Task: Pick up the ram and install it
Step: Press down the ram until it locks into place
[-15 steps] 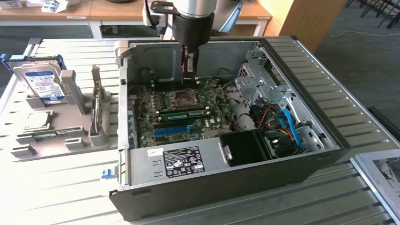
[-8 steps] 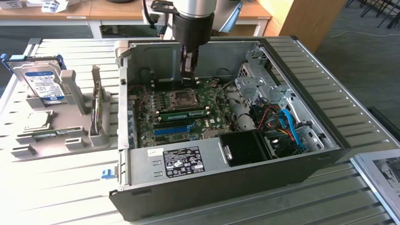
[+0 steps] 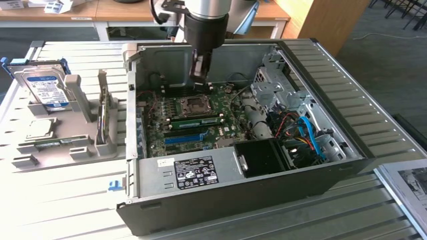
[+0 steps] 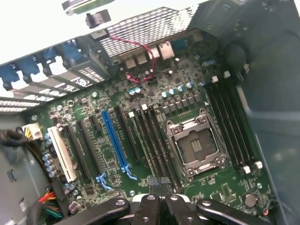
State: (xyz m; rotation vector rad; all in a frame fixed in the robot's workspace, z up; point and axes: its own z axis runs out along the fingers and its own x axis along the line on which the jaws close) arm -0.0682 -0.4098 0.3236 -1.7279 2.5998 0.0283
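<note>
My gripper [image 3: 199,79] hangs inside the open computer case [image 3: 347,150], above the far part of the motherboard [image 3: 167,115]. Its fingers [image 4: 151,206] are pressed together with nothing between them. A long green ram stick [image 3: 200,121] lies along the slots just in front of the CPU socket [image 3: 197,104], a good way below the gripper and apart from it. A second thin green board [image 3: 103,117] stands on edge in the grey holder outside the case. In the wrist view the dark memory slots [image 4: 154,140] run beside the CPU socket [image 4: 194,145]; whether a stick sits in them I cannot tell.
A blue slot [image 3: 183,138] [image 4: 115,140] crosses the motherboard. The power supply [image 3: 193,172], drive cage [image 3: 273,82] and blue cables [image 3: 310,135] crowd the case. The grey holder [image 3: 67,145] at the exterior view's left carries a hard drive [image 3: 47,90] and a CPU chip [image 3: 39,129].
</note>
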